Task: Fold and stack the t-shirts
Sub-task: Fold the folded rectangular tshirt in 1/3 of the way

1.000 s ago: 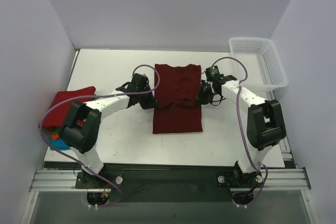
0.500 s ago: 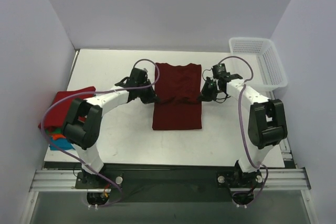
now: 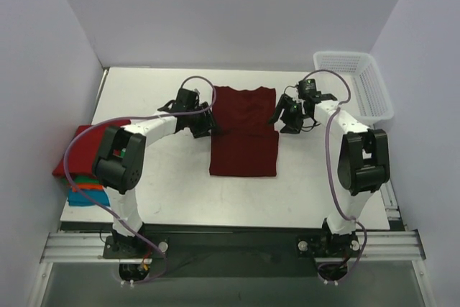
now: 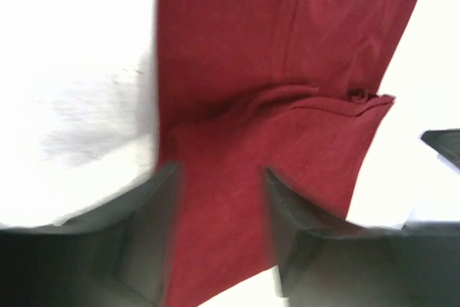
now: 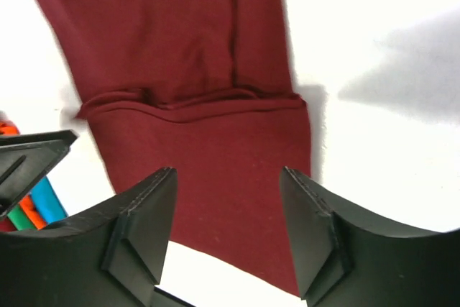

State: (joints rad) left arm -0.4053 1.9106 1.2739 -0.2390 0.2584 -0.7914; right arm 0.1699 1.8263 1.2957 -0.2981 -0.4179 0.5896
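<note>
Left gripper [image 4: 218, 170] apart above maroon t-shirt [image 3: 243, 131], right gripper [image 5: 228, 174] likewise apart, white basket [image 3: 377, 102] only overhead.

White plastic mesh basket [image 3: 374, 91] at the far right corner of the white surface [image 3: 158, 199], open side up, long side along the right edge. Pale, plain walls [image 3: 230, 12] closing in the surface at the back, left and right. Silver metal rail [image 3: 72, 247] across the near edge, below the surface. Soft grey shadow on the bare white surface at the right of the right wrist view.
</note>
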